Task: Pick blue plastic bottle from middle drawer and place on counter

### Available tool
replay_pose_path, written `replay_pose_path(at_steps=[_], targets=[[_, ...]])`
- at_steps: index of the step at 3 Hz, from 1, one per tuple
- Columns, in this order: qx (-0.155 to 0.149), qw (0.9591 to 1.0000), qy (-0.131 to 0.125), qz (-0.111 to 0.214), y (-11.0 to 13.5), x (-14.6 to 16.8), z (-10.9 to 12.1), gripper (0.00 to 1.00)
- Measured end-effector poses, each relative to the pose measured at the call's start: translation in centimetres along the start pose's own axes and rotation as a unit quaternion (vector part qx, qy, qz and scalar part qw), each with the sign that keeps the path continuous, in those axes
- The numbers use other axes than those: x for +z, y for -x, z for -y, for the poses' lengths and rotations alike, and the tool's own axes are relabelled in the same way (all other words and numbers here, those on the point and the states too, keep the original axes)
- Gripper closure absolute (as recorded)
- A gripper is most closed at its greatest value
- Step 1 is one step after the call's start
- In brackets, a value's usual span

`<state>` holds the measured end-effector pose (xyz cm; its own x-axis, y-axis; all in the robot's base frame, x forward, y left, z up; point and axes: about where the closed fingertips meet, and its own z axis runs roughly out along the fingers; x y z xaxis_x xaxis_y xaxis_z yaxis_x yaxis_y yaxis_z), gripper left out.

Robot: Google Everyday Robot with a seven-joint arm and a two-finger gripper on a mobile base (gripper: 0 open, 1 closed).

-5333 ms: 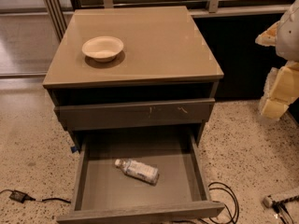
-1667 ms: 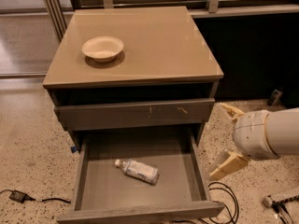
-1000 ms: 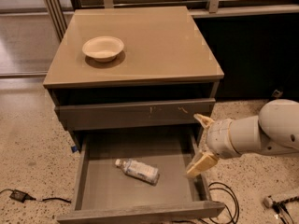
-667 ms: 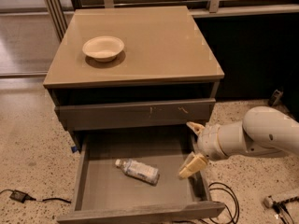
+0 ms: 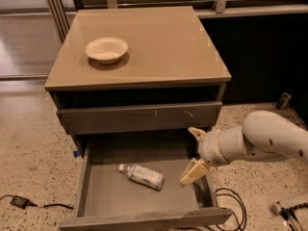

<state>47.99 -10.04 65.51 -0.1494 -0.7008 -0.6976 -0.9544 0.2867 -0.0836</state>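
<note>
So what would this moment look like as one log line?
claw: open, over right side of middle drawer | blue plastic bottle: lying in drawer, ungripped | counter: holds white paper bowl

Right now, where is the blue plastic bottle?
The blue plastic bottle lies flat at the centre of the middle drawer; the open gripper hovers just right of it.

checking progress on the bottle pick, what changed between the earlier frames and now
The gripper came in from the right of the cabinet, moving left and down to the right side of the open middle drawer, its jaws open and nothing held. The blue plastic bottle lies where it was on the drawer floor, untouched. The white bowl on the counter has not moved.
</note>
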Motion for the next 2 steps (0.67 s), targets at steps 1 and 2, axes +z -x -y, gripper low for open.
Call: replay_pose_path(at_steps=[1,2], targets=[[0.001,0.9997,0.023,-0.006,-0.5,5.3,0.3,0.0],[0.01,0.9993,0.035,-0.007,-1.5,8.8,0.5,0.0]])
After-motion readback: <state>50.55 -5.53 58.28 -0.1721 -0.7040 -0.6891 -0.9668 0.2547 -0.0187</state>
